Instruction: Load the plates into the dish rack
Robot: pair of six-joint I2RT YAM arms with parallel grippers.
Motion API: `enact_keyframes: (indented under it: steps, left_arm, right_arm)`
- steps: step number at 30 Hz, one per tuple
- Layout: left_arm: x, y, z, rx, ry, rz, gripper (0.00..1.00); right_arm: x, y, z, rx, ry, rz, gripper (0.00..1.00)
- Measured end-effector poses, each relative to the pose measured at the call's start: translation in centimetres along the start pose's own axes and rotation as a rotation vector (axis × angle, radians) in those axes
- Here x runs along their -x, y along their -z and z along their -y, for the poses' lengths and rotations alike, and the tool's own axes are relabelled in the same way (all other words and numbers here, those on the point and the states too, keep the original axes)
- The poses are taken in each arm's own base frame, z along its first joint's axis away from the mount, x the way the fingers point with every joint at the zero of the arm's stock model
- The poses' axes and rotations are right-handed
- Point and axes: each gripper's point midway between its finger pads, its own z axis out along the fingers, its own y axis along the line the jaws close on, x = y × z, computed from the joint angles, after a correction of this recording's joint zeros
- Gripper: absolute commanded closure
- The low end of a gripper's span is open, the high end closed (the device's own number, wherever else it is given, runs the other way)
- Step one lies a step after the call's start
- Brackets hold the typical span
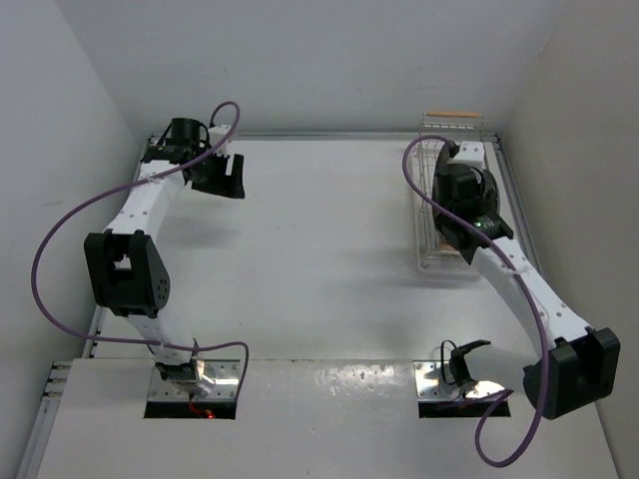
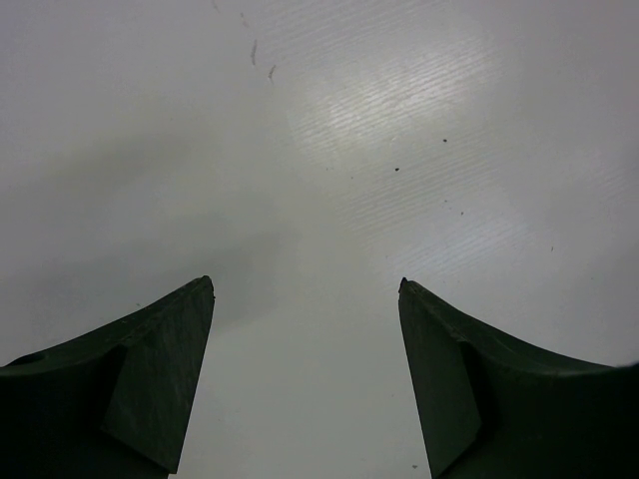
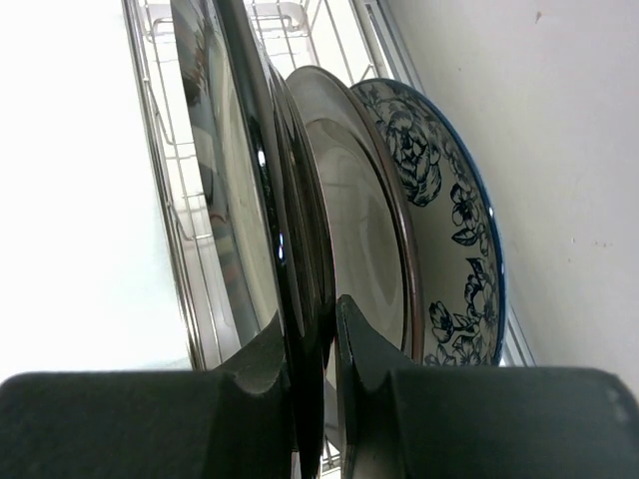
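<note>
Right gripper (image 3: 318, 334) pinching rim of dark-rimmed plate (image 3: 235, 200), jaws nearly closed on it. Plate standing on edge in dish rack (image 3: 185, 239), far right of table (image 1: 319, 249). Brown-rimmed cream plate (image 3: 359, 220) and blue floral plate (image 3: 454, 230) standing just beside it, same rack. Left gripper (image 2: 305, 284) hovering far left over table, jaws wide, holding nothing.

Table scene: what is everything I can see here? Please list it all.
Dish rack: one, white wire, wooden handle, table's far right.
Held plate: one, glossy, dark rim, on edge at the dish rack.
Middle plate: one, cream, brown rim, behind it.
Floral plate: one, white and blue, behind that.
Table: one, white, under everything.
Left gripper: one, black, open and empty, far left.
Right gripper: one, black, shut on the held plate's rim.
</note>
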Motion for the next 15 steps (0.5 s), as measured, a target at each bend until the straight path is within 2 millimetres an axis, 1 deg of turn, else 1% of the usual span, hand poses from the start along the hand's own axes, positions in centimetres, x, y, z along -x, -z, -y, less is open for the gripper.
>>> enact_keyframes:
  steps: [2,6,11,15]
  left_arm:
    - [0.0,0.0,0.0,0.000,0.000,0.001,0.21]
    - [0.0,0.0,0.0,0.000,-0.001,0.001,0.21]
    - [0.0,0.0,0.0,0.000,-0.001,0.001,0.21]
    - [0.1,0.0,0.0,0.001,-0.001,0.002,0.21]
  right_arm:
    - [-0.1,0.0,-0.1,0.003,-0.001,-0.003,1.00]
    - [-1.0,-0.1,-0.4,0.008,-0.004,-0.019,1.00]
    - [-3.0,-0.3,-1.0,0.014,0.020,-0.072,1.00]
    - [-4.9,-0.7,-2.3,0.032,0.055,-0.119,1.00]
